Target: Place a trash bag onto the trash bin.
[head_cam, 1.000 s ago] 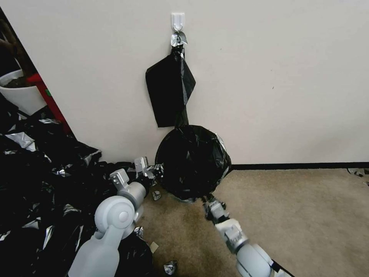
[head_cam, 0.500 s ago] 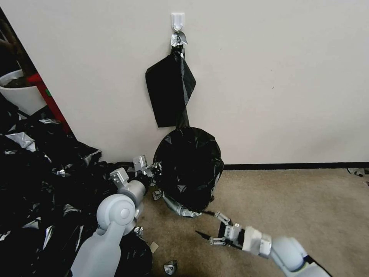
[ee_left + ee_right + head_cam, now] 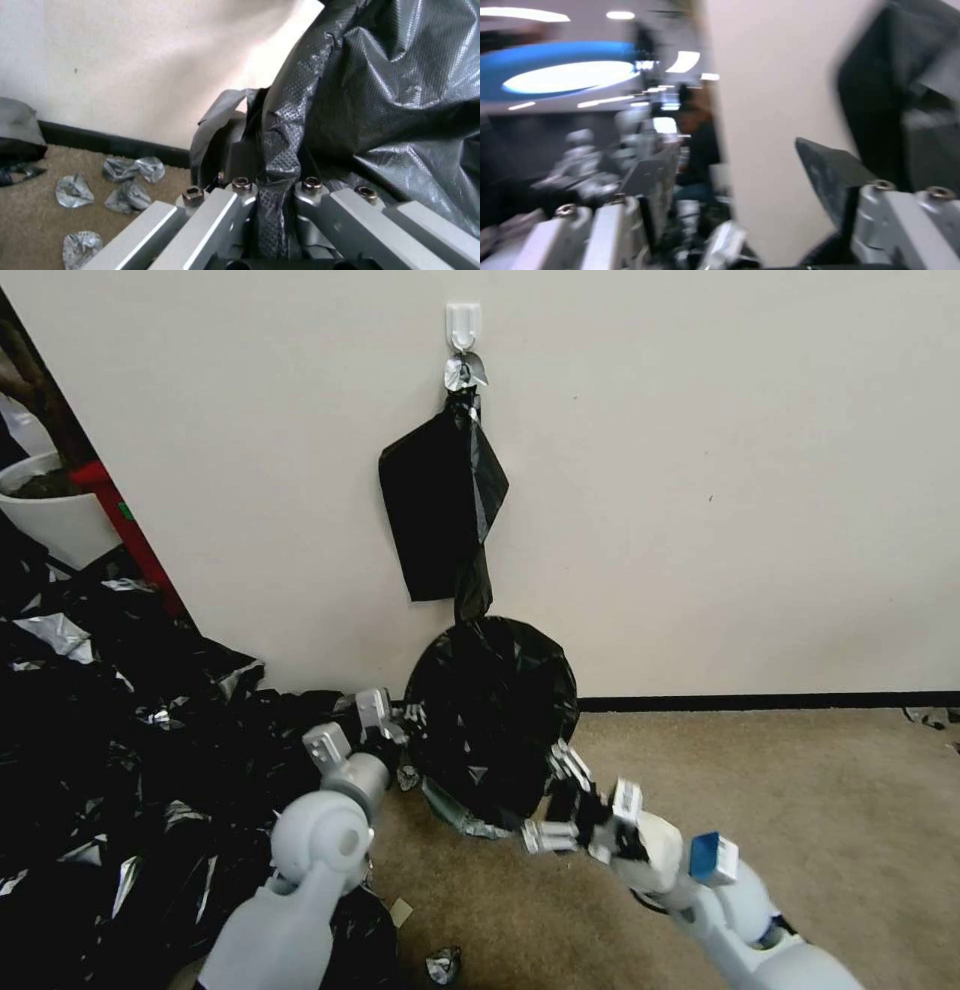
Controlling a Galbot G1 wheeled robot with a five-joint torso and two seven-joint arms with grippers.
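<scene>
Trash bag (image 3: 492, 710): glossy black film, stretched into a round open mouth at the foot of the wall, on the carpet, directly under the hanging bundle; silvery hem showing along its lower edge.
Trash bin: hidden under the film, cannot tell how far covered.
Left pincer (image 3: 408, 717): at the bag's left edge, fingers closed on a pleat of film; in the left wrist view (image 3: 272, 187) a grey fold pinched between both fingers.
Right pincer (image 3: 552, 798): at the bag's lower right edge, fingers spread wide, nothing gripped; upper fingertip touching or just beside the film, cannot tell which.
Hanging bundle (image 3: 440, 505): flat black, narrow neck, hung from a white wall hook (image 3: 462, 325).
Film heap (image 3: 110, 710): large mass of black plastic on the floor to the left, beside the left arm.
White tub (image 3: 52, 505): far left, with a red bar beside it.
Carpet (image 3: 800, 810): beige, small silver scraps near the bag.
</scene>
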